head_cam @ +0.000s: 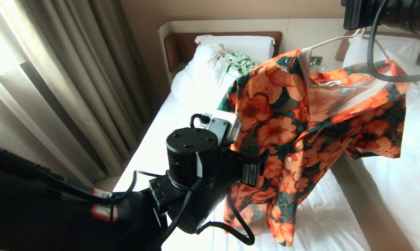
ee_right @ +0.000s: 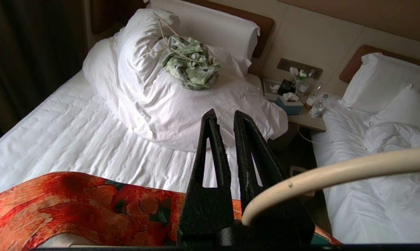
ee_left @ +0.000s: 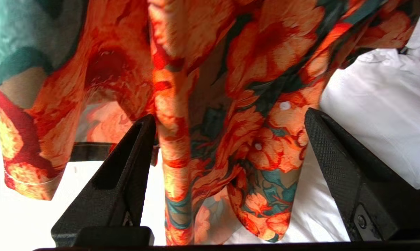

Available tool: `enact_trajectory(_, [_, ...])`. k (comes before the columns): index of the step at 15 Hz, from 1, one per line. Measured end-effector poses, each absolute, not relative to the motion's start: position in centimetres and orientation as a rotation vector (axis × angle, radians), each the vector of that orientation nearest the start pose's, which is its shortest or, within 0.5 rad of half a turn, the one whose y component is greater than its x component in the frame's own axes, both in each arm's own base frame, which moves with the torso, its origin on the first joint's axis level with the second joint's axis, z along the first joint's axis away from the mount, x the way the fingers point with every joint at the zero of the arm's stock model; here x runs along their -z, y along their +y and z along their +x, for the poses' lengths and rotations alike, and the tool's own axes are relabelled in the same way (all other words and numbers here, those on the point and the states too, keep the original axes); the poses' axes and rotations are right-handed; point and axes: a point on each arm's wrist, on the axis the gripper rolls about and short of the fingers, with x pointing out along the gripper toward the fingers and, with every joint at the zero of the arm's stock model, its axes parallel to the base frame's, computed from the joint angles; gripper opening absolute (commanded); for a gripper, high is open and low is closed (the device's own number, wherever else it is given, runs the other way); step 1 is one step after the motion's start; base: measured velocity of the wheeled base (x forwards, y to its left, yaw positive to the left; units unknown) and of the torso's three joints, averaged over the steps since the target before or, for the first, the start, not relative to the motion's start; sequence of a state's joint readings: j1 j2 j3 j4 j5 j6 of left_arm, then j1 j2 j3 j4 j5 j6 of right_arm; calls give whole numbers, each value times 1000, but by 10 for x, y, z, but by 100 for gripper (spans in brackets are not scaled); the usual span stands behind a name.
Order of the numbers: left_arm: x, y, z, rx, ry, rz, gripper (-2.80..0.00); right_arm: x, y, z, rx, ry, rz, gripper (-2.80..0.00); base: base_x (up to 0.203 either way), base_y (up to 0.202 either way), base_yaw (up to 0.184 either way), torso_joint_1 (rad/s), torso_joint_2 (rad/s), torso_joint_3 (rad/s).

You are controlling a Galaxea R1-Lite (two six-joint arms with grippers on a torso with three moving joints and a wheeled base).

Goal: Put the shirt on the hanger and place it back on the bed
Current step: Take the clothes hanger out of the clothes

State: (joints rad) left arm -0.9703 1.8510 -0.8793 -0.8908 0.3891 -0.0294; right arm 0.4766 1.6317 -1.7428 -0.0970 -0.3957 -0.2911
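The shirt (head_cam: 300,129) is draping from the hanger (head_cam: 335,40), dangling above the bed (head_cam: 182,115), so the hanging looks done (one shoulder is sagging, though). The right gripper (ee_right: 227,118) is pinching the hanger's hook, fingers together. The left gripper (ee_left: 227,139) is standing spread beside the shirt's front, gripping nothing. Laying it on the bed is remaining.
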Motion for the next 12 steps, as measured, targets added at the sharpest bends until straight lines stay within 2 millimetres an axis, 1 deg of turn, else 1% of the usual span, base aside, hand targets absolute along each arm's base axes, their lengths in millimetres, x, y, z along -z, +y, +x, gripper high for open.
enact_trajectory(3, [-175, -273, 214, 544, 80, 27, 0, -418, 120, 250, -53, -210, -198, -280, 0, 0, 0, 0, 0, 0])
enact_trajectory(5, [-175, -269, 219, 527, 81, 27, 0, -419, 119, 248, -53, -214, -196, -280, 0, 0, 0, 0, 0, 0])
enact_trajectory(7, [-173, -265, 216, 527, 84, 30, 0, -420, 117, 249, -46, -215, -197, -280, 0, 0, 0, 0, 0, 0])
enact_trajectory(10, [-178, -254, 205, 533, 56, 7, 0, -420, 116, 250, -43, -215, -200, -280, 0, 0, 0, 0, 0, 0])
enact_trajectory(12, [-179, -244, 208, 509, 47, -5, 0, -420, 117, 250, -48, -217, -200, -280, 0, 0, 0, 0, 0, 0])
